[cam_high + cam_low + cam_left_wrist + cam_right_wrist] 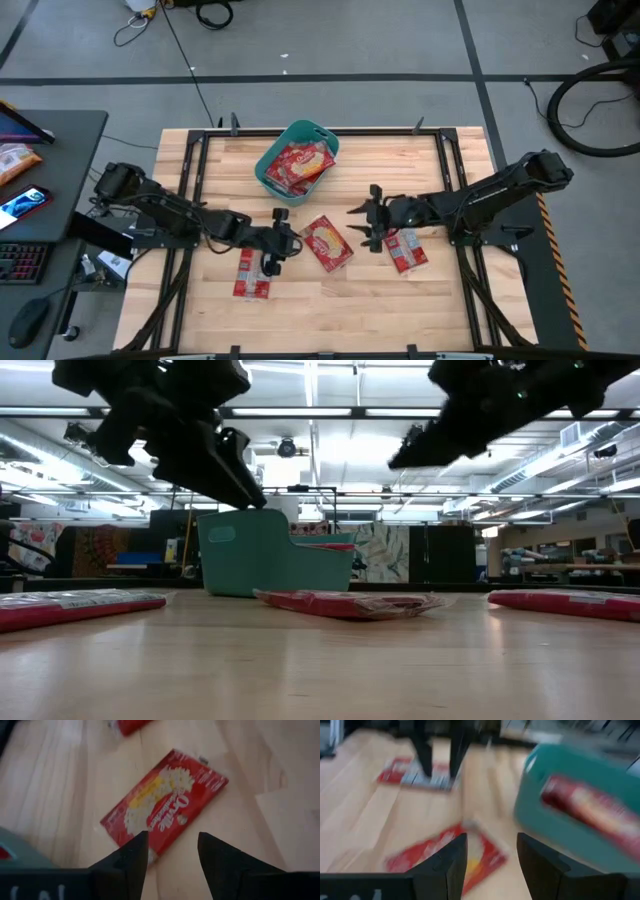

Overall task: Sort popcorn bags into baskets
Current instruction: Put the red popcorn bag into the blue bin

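Currently: middle popcorn bag (328, 243) flat on table (420, 300), between both empty, open grippers.
Lower your left gripper (281, 243) squarely over its edge; tub (268, 172) sits just behind, already holding bags.

Teal tub (272, 178) holds red bags (298, 166); three lie outside.

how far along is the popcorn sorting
Partly done. Several bags already lie in the tub. Nothing is held: the left hand and right hand are both open, either side of the middle bag. Left on the table: that bag, the left bag and the right bag.
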Robot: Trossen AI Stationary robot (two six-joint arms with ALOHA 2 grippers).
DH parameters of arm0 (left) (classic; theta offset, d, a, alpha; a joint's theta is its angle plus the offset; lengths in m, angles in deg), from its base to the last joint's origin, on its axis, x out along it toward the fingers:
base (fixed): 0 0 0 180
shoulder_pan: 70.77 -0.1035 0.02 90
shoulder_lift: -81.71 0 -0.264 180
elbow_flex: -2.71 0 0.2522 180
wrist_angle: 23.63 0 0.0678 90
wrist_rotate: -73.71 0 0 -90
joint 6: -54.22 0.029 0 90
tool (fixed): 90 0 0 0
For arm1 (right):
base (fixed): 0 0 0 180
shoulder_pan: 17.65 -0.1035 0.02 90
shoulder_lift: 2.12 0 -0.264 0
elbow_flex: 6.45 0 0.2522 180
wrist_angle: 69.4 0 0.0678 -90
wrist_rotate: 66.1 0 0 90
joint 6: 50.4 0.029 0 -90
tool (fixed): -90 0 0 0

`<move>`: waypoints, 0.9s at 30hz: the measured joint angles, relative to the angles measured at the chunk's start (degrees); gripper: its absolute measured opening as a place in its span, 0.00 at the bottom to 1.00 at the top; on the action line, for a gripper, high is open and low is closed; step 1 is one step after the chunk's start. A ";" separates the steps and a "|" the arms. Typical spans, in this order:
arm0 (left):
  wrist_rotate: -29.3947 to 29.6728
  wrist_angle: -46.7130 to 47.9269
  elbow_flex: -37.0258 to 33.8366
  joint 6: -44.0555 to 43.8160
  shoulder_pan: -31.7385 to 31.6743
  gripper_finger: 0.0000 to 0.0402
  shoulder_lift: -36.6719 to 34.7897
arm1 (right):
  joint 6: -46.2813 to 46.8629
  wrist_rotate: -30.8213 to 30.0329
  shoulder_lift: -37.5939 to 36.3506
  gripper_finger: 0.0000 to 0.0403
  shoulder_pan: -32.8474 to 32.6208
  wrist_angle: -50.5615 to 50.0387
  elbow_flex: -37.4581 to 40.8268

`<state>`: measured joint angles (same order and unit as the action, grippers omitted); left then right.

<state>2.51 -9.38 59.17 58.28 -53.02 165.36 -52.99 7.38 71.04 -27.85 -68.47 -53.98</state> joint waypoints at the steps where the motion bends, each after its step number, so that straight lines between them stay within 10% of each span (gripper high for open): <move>1: -0.01 0.68 0.52 -0.36 -0.02 0.44 0.40 | -1.56 -0.52 -0.36 0.44 0.30 1.55 -0.05; 27: 0.87 12.62 11.61 2.50 -0.84 0.43 15.25 | -6.12 -5.02 -4.18 0.44 6.20 11.97 -0.12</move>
<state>3.38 3.24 70.78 60.78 -53.86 180.62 -59.11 2.36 66.86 -21.65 -56.50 -54.10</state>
